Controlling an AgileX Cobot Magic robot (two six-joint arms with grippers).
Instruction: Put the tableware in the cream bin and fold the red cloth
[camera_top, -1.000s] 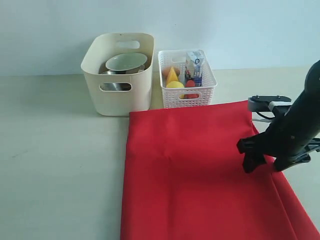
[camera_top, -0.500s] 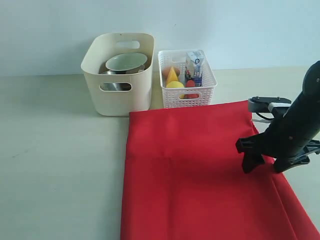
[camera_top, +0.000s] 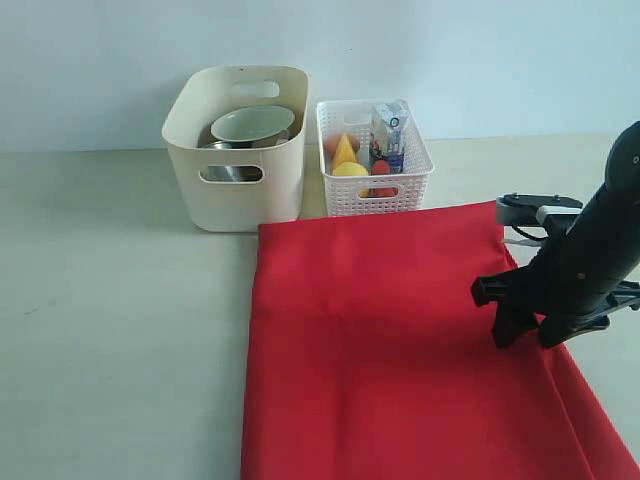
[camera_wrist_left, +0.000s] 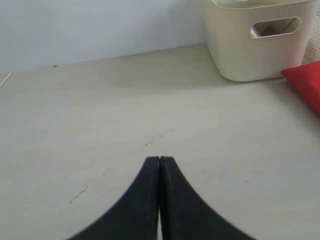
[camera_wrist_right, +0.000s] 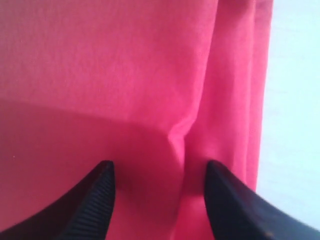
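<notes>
A white lattice basket (camera_top: 375, 195) stood upper centre in the exterior view, holding a milk carton (camera_top: 388, 135), a lemon (camera_top: 350, 170) and a yellow wedge (camera_top: 344, 150).

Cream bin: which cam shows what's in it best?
Exterior view. It looks down into the whole cream bin, with the pale bowl visible inside. The left wrist view catches only part of its wall and one handle cutout; the right wrist view shows red cloth, no bin.

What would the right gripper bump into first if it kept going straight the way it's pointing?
The red cloth. The right gripper points down at it with jaws apart, a small raised fold between them. It looks about touching, though depth is hard to judge.
</notes>
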